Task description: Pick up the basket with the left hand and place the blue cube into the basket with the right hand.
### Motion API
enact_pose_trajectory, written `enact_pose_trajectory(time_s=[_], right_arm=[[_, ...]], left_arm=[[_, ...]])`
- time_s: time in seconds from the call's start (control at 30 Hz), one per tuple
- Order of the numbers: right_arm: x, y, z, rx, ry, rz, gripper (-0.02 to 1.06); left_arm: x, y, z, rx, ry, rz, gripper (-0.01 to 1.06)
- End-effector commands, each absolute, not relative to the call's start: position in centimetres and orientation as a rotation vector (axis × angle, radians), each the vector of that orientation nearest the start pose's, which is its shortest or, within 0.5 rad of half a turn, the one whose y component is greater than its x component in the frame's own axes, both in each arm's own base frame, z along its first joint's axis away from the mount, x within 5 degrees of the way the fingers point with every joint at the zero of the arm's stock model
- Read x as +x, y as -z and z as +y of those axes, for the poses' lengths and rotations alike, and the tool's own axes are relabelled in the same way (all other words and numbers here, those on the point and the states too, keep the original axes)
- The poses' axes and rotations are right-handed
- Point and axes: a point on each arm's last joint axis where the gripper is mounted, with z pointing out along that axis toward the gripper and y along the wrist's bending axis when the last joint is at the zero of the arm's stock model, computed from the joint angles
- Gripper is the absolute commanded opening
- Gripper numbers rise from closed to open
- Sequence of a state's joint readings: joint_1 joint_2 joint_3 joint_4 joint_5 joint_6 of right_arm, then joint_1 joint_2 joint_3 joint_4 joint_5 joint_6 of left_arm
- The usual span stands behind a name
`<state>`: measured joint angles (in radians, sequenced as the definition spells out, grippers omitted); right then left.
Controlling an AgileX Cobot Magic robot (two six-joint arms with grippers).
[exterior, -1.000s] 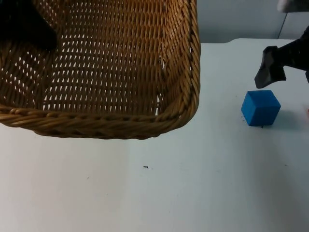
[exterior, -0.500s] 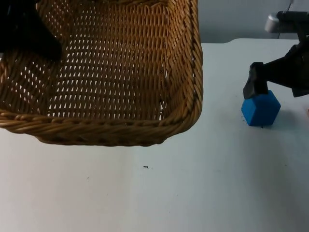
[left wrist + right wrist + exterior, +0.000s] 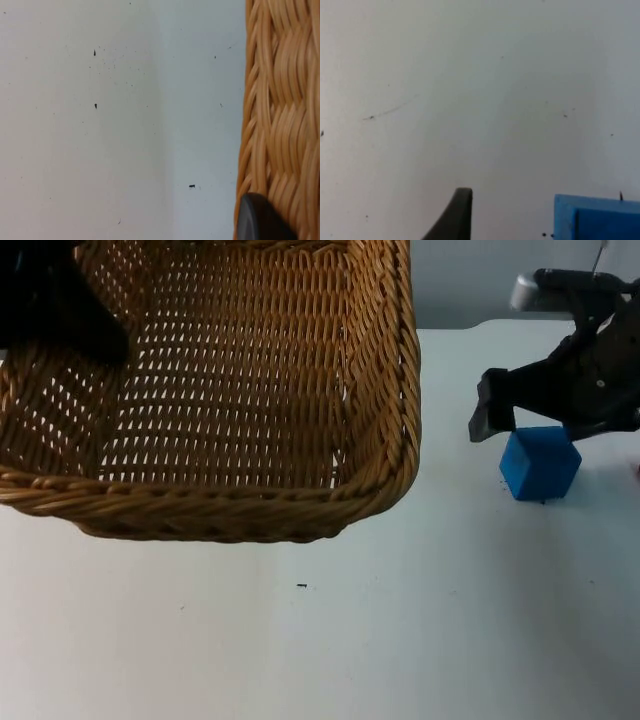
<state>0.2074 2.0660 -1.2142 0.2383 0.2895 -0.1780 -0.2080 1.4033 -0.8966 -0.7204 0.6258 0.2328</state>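
Note:
The woven wicker basket (image 3: 240, 390) hangs off the table at the left, close under the top camera. My left gripper (image 3: 55, 300) is shut on its far left rim. In the left wrist view the rim (image 3: 282, 115) runs beside one black fingertip (image 3: 257, 220). The blue cube (image 3: 540, 462) rests on the white table at the right. My right gripper (image 3: 535, 420) hovers open just behind and above it, one finger (image 3: 490, 412) standing left of the cube and the other hidden by the arm. The right wrist view has that fingertip (image 3: 454, 215) a gap away from the cube (image 3: 597, 217).
The grey partition wall (image 3: 480, 280) closes off the table behind the right arm. Bare white table (image 3: 330, 630) stretches in front of the basket and between basket and cube, marked by a tiny dark speck (image 3: 301, 586).
My right gripper has swung left and come down over the blue cube, its finger now left of it. The basket shifted slightly a second ago and has since held still.

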Motion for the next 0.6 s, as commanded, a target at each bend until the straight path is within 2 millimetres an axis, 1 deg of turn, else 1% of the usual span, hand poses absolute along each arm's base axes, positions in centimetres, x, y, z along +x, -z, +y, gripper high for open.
enact_pose_trajectory(time_s=[0.0, 0.4, 0.47, 0.5, 0.53, 0.57], right_arm=[[40.03, -11.58, 9.48, -0.215, -0.192, 2.623, 0.95], [39.82, -11.46, 9.43, -0.208, -0.19, 2.652, 0.95], [39.78, -11.44, 9.4, -0.195, -0.188, 2.658, 0.91], [39.77, -11.43, 9.38, -0.176, -0.19, 2.662, 0.86], [39.77, -11.42, 9.34, -0.169, -0.185, 2.663, 0.79], [39.77, -11.42, 9.34, -0.169, -0.185, 2.663, 0.79]], left_arm=[[26.65, -26.31, -9.45, -0.085, 0.773, 2.518, 0.0], [26.63, -26.3, -9.46, -0.081, 0.774, 2.52, 0.0], [26.61, -26.3, -9.47, -0.08, 0.775, 2.522, 0.0], [26.61, -26.3, -9.47, -0.08, 0.775, 2.522, 0.0], [26.61, -26.3, -9.47, -0.08, 0.775, 2.522, 0.0], [26.61, -26.3, -9.47, -0.08, 0.775, 2.522, 0.0]])
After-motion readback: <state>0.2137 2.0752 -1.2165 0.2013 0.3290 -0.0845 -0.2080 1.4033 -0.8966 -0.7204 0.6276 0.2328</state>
